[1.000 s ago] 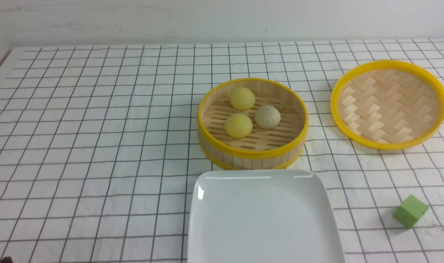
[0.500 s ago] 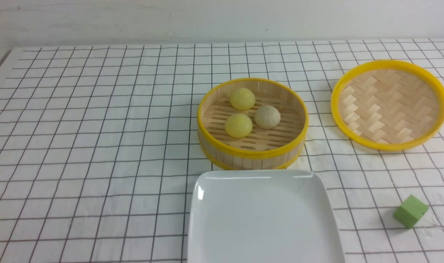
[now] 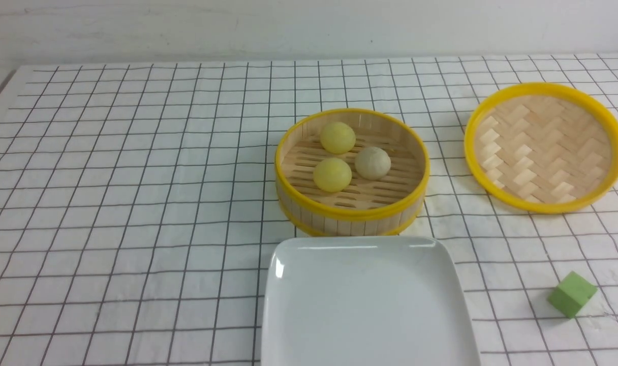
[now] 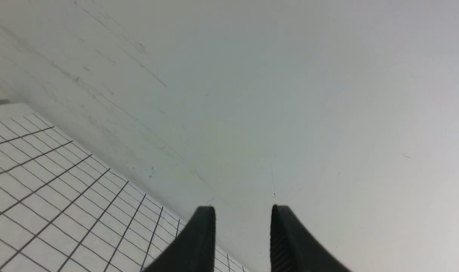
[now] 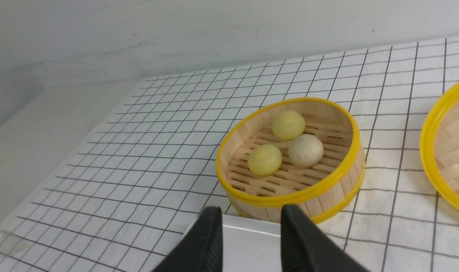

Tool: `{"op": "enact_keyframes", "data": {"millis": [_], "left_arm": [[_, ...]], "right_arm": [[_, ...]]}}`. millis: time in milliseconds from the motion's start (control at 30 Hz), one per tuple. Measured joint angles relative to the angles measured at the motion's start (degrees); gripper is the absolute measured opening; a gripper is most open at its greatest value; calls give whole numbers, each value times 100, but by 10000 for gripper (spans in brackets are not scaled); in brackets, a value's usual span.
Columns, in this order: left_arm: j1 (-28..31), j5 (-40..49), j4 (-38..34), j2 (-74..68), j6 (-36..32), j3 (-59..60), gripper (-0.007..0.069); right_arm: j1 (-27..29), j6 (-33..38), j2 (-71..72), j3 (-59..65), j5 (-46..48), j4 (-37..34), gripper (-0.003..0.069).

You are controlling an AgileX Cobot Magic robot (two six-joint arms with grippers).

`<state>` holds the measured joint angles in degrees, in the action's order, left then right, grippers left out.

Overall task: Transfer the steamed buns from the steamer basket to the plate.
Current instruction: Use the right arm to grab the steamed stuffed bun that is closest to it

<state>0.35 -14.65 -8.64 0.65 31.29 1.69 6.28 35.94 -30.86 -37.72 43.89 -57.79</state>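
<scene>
Three steamed buns lie in the round bamboo steamer basket (image 3: 349, 219) at mid-table: two pale yellow ones (image 3: 337, 137) (image 3: 332, 174) and a greyish beige one (image 3: 372, 162). The white plate (image 3: 365, 305) lies bare just in front of the basket. Neither gripper shows in the front view. The right wrist view looks over the plate's edge (image 5: 248, 245) at the basket (image 5: 339, 189) and its buns (image 5: 264, 159); my right gripper (image 5: 248, 212) is open there, holding nothing. My left gripper (image 4: 243, 211) is open and empty, facing the back wall.
A shallow yellow-rimmed woven lid (image 3: 545, 147) lies at the right of the basket. A green cube (image 3: 570, 294) sits near the front right. A white grid-patterned cloth (image 3: 136, 203) covers the table, and a pale wall runs along its far edge.
A dark bit of arm that showed at the front view's lower left edge has gone out of view. The woven lid has shifted slightly to the right. Buns, basket and plate are unmoved.
</scene>
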Motion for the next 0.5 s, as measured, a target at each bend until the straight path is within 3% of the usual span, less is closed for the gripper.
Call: {"op": "enact_keyframes", "data": {"millis": [167,500], "left_arm": [[0,-191,-13,0,46,0,241],[0,-177,-107,0,839,0,241]], "right_arm": [[0,782,-108,-71,39,6,240],[0,919,-108,-82,222,-355,240]]}}
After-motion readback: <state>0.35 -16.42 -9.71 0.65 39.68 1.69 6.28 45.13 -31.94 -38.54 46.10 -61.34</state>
